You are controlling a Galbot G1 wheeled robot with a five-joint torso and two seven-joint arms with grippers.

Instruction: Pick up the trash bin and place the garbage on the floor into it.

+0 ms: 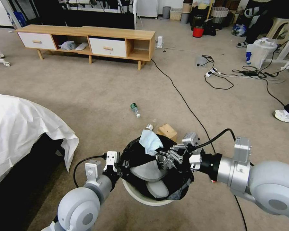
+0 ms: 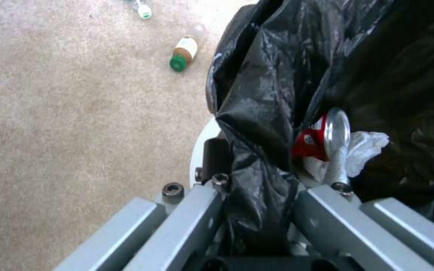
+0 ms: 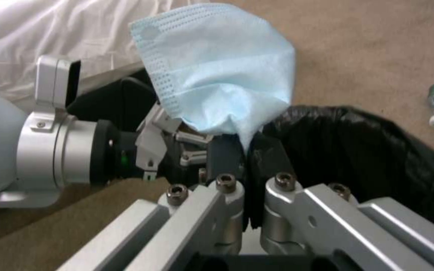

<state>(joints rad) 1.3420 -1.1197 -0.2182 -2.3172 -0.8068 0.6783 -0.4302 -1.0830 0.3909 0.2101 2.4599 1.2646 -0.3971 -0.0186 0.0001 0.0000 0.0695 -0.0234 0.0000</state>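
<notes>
Two grippers work the same trash bin (image 1: 144, 197) at once: the left gripper (image 2: 257, 188) is clamped over the rim, one finger outside the white wall and one inside, with the black liner bag (image 2: 287, 75) pinched between, so the bin hangs tilted off the carpet floor (image 1: 96, 96) and can be carried to each piece of litter. The right gripper (image 3: 247, 165) sits over the bin mouth, fingers pressed tight on a corner of the pale blue face mask (image 3: 217, 71), which stands up above them; judging by that position it is there to be dropped in, not yet released. Inside the bin already lie a crushed red can (image 2: 322, 135) and a white crumpled tissue (image 2: 365, 148). Left out on the carpet: a small green-capped bottle (image 2: 183, 53) just beside the bin, a tan box (image 1: 167, 131) near the far rim, and a green-labelled clear bottle (image 1: 135, 109) farther off. Roughly halfway through, I'd judge.
</notes>
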